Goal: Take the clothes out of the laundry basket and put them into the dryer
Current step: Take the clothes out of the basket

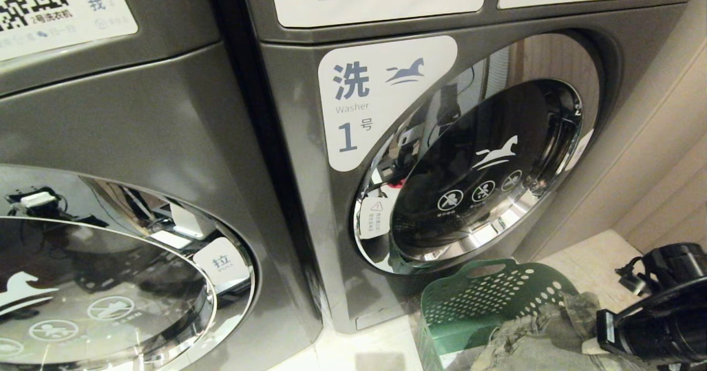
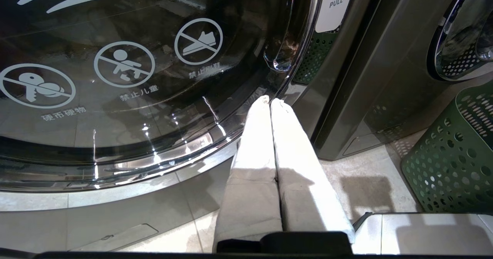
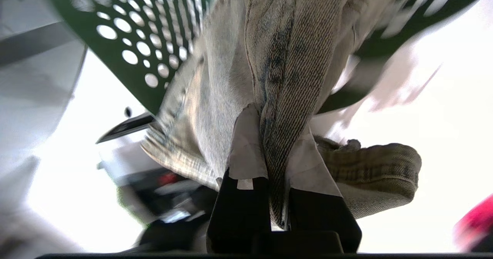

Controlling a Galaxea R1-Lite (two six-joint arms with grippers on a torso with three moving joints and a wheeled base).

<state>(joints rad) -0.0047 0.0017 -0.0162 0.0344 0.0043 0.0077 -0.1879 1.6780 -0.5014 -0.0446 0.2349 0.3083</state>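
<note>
Right at the bottom corner of the head view, the right arm's black wrist [image 1: 652, 327] reached in over the green laundry basket [image 1: 486, 299], which stood on the pale floor [image 1: 596, 260] just in front of the machine marked Washer 1 [image 1: 309, 155]. From its own wrist camera, the right gripper [image 3: 275, 135] had its two white-padded fingers [image 3: 246, 143] pressed nearly together on a fold of faded denim garment [image 3: 285, 58], the cloth pinched between them and running up from the jaws toward the basket's perforated wall [image 3: 146, 51]. A thick hem or waistband of the same denim [image 3: 377, 166] bulged out beside one finger. In the head view the garment [image 1: 541, 332] lay bunched in the basket mouth, touching the wrist. The round chrome-ringed door [image 1: 475, 167] of Washer 1 stood closed, with a horse logo and three warning symbols on its dark glass. A second machine [image 1: 110, 128] sat beside it, its door [image 1: 105, 282] also closed, with a small pull tab [image 1: 221, 263] at the rim. The left gripper [image 2: 269, 101] hung low in front of that second door, fingers [image 2: 250, 147] closed against each other with nothing between them, tips close to the chrome ring [image 2: 185, 158]; the basket [image 2: 450, 162] showed off to one side
</note>
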